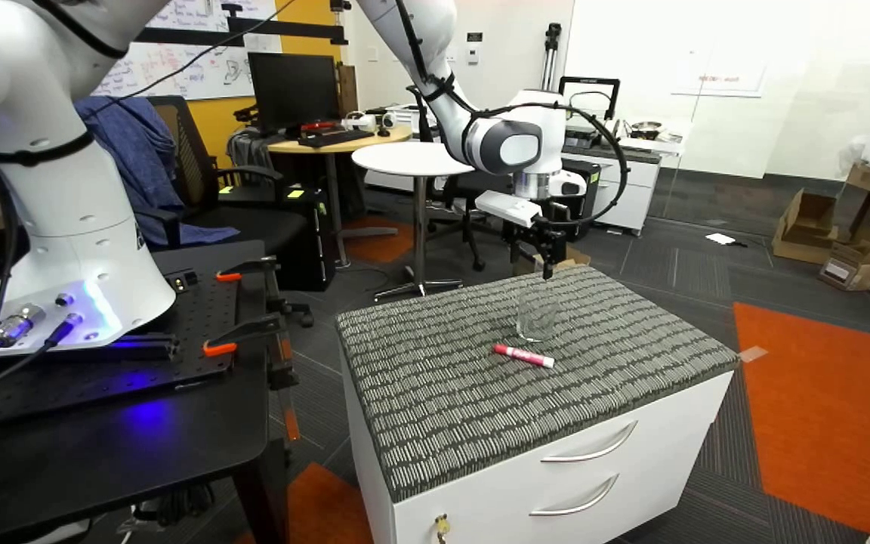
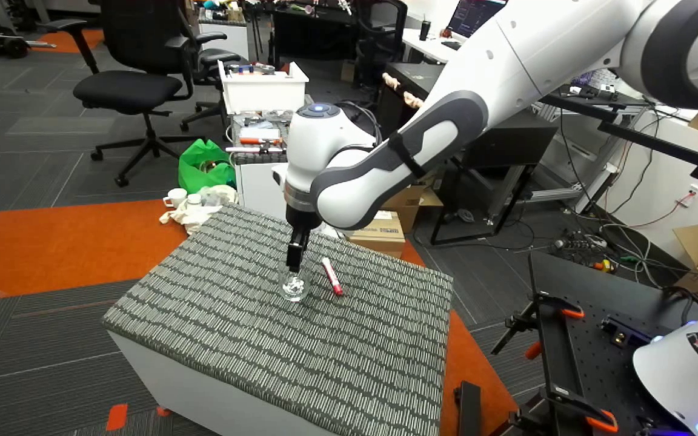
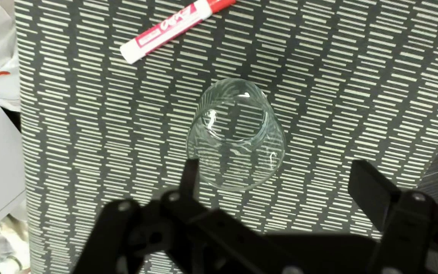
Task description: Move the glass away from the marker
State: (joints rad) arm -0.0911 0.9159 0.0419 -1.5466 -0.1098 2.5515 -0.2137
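Note:
The clear glass (image 1: 537,321) stands upright on the grey ribbed mat in both exterior views (image 2: 294,286) and in the middle of the wrist view (image 3: 238,152). The red-pink marker (image 1: 523,356) lies flat beside it, a short gap apart. The marker also shows in an exterior view (image 2: 332,277) and at the top of the wrist view (image 3: 167,29), its red end cut by the frame edge. My gripper (image 3: 275,165) is open and empty, fingers pointing down. In the exterior views the gripper (image 1: 532,261) (image 2: 295,260) hangs just above the glass. The left finger overlaps the glass's rim in the wrist view; contact cannot be told.
The mat (image 1: 435,408) tops a white drawer cabinet (image 1: 556,483) with a drop at its edges. A black table (image 1: 201,408) with the robot base and clamps stands beside it. A cardboard box (image 2: 382,233) and a white cloth bundle (image 2: 194,212) are beyond the cabinet's edge.

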